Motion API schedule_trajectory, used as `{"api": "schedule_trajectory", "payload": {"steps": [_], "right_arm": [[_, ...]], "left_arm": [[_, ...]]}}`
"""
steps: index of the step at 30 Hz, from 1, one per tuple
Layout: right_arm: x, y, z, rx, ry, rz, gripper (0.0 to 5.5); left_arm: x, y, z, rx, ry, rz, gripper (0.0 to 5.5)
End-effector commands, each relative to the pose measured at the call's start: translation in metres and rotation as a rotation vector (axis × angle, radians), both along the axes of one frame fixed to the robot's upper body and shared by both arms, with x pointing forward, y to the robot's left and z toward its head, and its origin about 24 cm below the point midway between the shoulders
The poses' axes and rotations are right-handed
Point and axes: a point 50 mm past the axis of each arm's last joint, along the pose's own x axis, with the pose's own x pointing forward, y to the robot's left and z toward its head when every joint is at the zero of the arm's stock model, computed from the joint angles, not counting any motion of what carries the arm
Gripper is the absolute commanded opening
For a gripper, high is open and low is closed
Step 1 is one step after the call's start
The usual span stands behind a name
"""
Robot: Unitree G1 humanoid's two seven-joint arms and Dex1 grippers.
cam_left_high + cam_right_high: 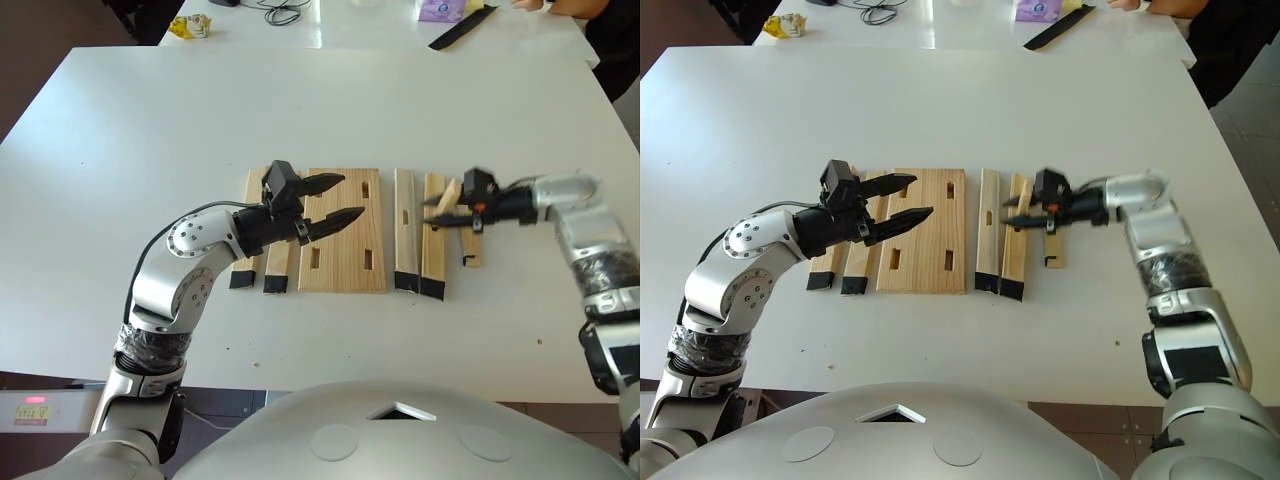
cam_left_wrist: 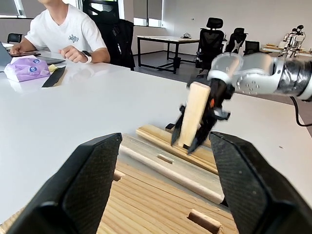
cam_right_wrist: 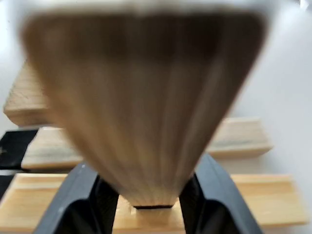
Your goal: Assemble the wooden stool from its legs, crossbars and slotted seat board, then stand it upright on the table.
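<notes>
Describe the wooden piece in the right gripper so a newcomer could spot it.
On the white table, find the wide slotted pale wooden seat board; right of it lie two long wooden legs with black ends. Just past them, the short light wooden block stands tilted up, between the right gripper's opening black fingers, while every other piece lies flat.

Bright, even light filled the room, and the white bench [image 1: 130,140] glared most along its far edge. Shadows were soft and faint, lying close beside the wooden parts [image 1: 342,250]. In the left wrist view windows [image 2: 146,9] shone at the back, and the near black fingers [image 2: 90,187] looked soft. In the right wrist view the short wooden piece [image 3: 146,97] sat close to the lens, heavily blurred.
</notes>
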Motion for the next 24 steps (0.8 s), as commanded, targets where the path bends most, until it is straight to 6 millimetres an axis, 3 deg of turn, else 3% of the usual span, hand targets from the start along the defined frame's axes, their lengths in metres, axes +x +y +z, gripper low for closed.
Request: {"api": "schedule_trajectory", "payload": {"steps": [1,8,16,24], "right_arm": [[-0.009,0.003,-0.023,-0.051,0.029,-0.034,2.36],[0.0,-0.007,-0.023,-0.074,-0.047,-0.105,3.36],[0.01,-0.009,0.009,-0.008,-0.091,-0.087,3.36],[0.018,0.0,0.054,0.067,-0.214,-0.061,3.36]], "left_arm": [[0.003,0.0,0.002,0.007,-0.001,-0.017,3.33],[0.006,0.004,0.002,0.009,-0.008,-0.001,3.33],[0.005,0.004,0.001,0.002,-0.016,0.022,3.33],[0.006,0.005,0.0,-0.008,-0.024,0.046,3.33]]}}
